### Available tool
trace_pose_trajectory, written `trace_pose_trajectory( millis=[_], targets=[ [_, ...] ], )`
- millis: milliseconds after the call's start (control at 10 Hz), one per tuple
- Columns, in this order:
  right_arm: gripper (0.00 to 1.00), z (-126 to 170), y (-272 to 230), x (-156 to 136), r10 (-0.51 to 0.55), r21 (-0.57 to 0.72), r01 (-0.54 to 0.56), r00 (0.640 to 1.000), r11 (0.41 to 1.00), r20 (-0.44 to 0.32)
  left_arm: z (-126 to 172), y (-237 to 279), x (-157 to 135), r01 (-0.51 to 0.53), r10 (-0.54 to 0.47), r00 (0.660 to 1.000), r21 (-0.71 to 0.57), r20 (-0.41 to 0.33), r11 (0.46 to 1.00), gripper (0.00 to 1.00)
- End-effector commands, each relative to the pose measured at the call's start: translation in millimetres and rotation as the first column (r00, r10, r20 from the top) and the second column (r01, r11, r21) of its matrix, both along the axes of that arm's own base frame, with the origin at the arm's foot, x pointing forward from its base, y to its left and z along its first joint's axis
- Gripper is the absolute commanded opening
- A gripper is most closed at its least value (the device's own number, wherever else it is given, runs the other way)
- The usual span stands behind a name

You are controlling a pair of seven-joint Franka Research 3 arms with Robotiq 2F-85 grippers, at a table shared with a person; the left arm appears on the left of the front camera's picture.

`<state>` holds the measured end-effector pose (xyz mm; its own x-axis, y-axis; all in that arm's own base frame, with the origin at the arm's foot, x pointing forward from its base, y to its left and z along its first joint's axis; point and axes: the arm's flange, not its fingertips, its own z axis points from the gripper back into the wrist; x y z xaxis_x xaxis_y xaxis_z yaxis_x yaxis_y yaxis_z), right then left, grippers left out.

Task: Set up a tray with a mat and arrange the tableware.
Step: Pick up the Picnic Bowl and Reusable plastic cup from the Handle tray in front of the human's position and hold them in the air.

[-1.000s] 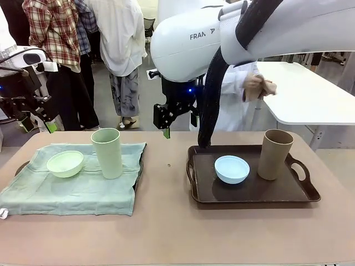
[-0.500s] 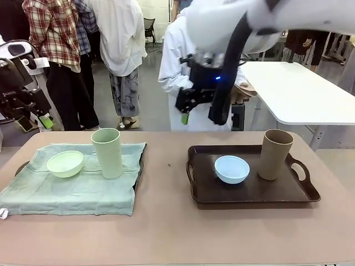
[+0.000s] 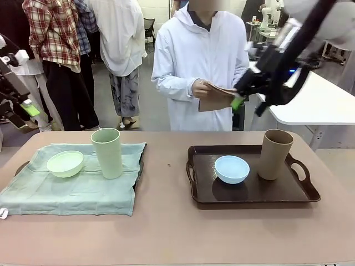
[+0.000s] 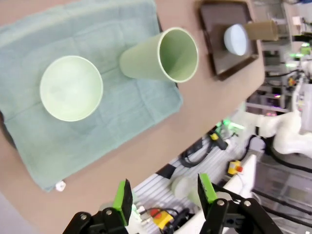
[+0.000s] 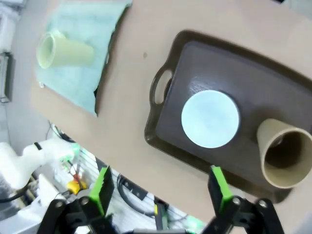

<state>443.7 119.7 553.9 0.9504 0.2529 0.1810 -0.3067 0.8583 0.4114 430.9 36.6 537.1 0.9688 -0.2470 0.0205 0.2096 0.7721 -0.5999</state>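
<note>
On the left, a green mat [image 3: 77, 191] covers a tray and carries a pale green bowl [image 3: 65, 163] and a tall pale green cup [image 3: 107, 152]. A dark brown tray [image 3: 252, 193] on the right holds a light blue bowl [image 3: 232, 169] and a tan-brown cup [image 3: 275, 154], with no mat under them. My right gripper [image 3: 244, 98] hangs open high above that tray's far edge, close to a folded brown mat [image 3: 215, 100] in the person's hands. My left gripper [image 3: 26, 108] is raised at the far left, open and holding nothing. From above, the right wrist view shows the blue bowl [image 5: 210, 118] and tan cup [image 5: 282, 156].
The person in a white coat [image 3: 199, 61] stands at the table's far edge, between the two trays. Bare tabletop [image 3: 166, 221] runs between the trays and along the near edge. A white table [image 3: 310, 100] stands behind on the right.
My right arm has swung up and to the right, away from the table's middle, uncovering the person with the brown mat. My left gripper has drifted slightly left.
</note>
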Motion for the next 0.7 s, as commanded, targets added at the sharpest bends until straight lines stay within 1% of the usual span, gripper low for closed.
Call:
trace_pose_trajectory(
  millis=[0,100,300,400,600],
  targets=[
    [1.0,-11.2,-54.6,-7.4,-0.075,0.126,0.076,0.997,0.989,-0.011,-2.0,31.9,2.2,-0.03,0.025,0.999,-0.139,-0.037,0.99,0.72],
    [1.0,-14.8,-84.3,-7.9,-0.121,0.177,0.122,0.993,0.977,-0.018,-5.7,49.4,3.3,-0.07,0.064,0.997,-0.182,-0.037,0.981,0.72],
    [1.0,-23.4,-136.8,-19.9,-0.197,0.283,0.195,0.98,0.939,-0.02,-9.9,93.6,5.6,-0.188,0.191,0.981,-0.277,-0.018,0.942,0.72],
    [1.0,-30.2,-160.6,-28.5,-0.244,0.336,0.241,0.969,0.91,-0.035,-11.5,119.1,3.7,-0.218,0.226,0.974,-0.328,-0.013,0.919,0.72],
    [1.0,-41.7,-200.2,-42.9,-0.3,0.419,0.292,0.953,0.86,-0.047,-20.2,150.4,0.8,-0.251,0.258,0.966,-0.373,-0.033,0.893,0.72]
  ],
)
